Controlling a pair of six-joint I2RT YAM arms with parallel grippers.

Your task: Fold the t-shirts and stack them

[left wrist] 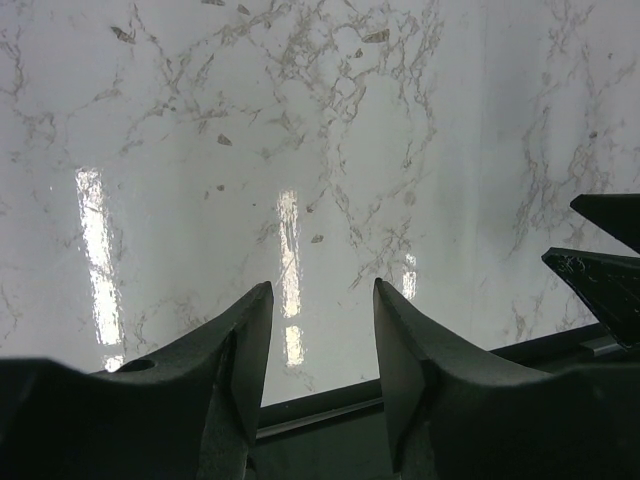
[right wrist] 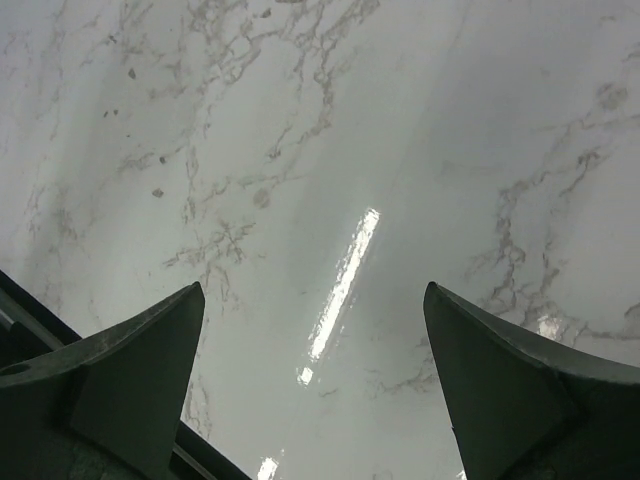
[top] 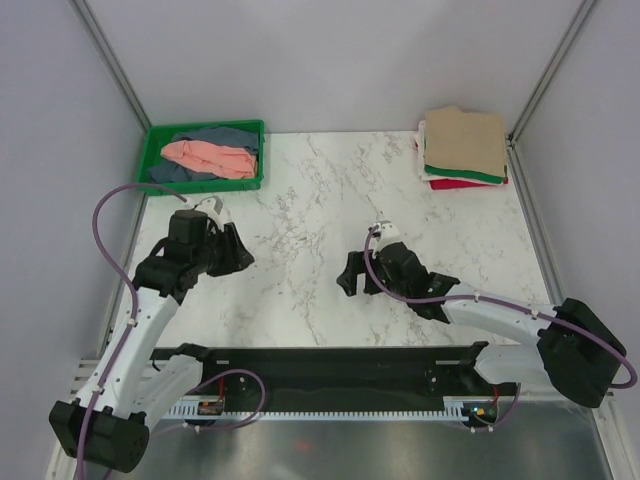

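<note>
Two unfolded t-shirts lie crumpled in the green tray (top: 205, 186), the salmon pink shirt (top: 212, 157) over the grey-blue shirt (top: 225, 135). Well to the tray's right sits a folded stack with the tan-beige shirt (top: 465, 140) on top and dark green and red edges beneath. Just nearside of the tray, the left gripper (top: 238, 252) hovers, jaws partly apart and empty. Farther right of the tray, the right gripper (top: 349, 273) is spread wide over the marble table (top: 300, 190), holding nothing.
</note>
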